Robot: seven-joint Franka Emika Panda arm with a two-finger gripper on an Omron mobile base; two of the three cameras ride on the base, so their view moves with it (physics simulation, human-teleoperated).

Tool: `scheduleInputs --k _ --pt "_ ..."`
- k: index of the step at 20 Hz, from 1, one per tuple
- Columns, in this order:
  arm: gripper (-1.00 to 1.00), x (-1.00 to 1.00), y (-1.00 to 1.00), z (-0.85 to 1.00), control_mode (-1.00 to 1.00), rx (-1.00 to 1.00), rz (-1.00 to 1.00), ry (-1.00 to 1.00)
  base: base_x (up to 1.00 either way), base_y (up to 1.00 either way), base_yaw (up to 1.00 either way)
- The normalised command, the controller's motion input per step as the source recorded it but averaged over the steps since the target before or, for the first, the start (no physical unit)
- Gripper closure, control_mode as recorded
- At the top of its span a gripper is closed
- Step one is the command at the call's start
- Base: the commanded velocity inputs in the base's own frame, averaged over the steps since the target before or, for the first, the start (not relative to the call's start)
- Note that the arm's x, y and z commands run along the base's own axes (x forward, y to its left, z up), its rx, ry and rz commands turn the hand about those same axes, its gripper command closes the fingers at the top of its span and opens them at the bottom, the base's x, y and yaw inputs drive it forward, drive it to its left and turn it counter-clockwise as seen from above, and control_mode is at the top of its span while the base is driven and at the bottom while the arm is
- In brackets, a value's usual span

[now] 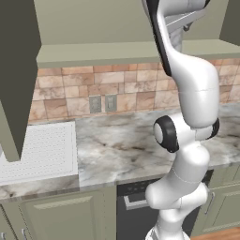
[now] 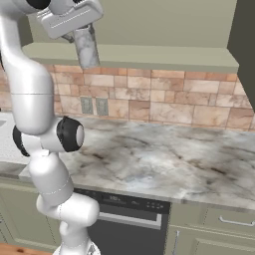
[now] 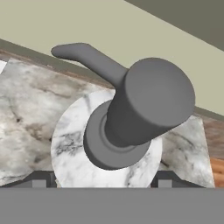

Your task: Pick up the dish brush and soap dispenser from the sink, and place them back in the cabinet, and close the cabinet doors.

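Hand view: soap dispenser (image 3: 131, 122) clamped upright between the pincer (image 3: 103, 180) fingertips, pump top toward camera.

I see flat, even rendered light, moderately bright, no clear source. Soft shade under the cabinet (image 1: 93, 54) onto the tile backsplash (image 1: 117, 93). Mild sheen on the marble counter (image 2: 164, 159), no glare. Low resolution, edges jagged. Hand view is sharp, no blur, no edge distortion.
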Motion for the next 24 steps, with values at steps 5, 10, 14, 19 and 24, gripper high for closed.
scheduleInputs --k 5,10,14,19,24 --pt "1.00 0.19 0.00 -0.07 -1.00 0.00 0.00 0.00 0.00 0.00 0.00" --pt "1.00 0.16 0.00 -0.11 -1.00 0.00 0.00 0.00 0.00 0.00 0.00" --pt "1.00 0.19 0.00 -0.06 -1.00 0.00 0.00 0.00 0.00 0.00 0.00" --pt "1.00 0.20 0.00 -0.03 -1.00 0.00 0.00 0.00 0.00 0.00 0.00" --pt "1.00 0.23 0.00 0.00 -1.00 0.00 0.00 0.00 0.00 0.00 0.00"
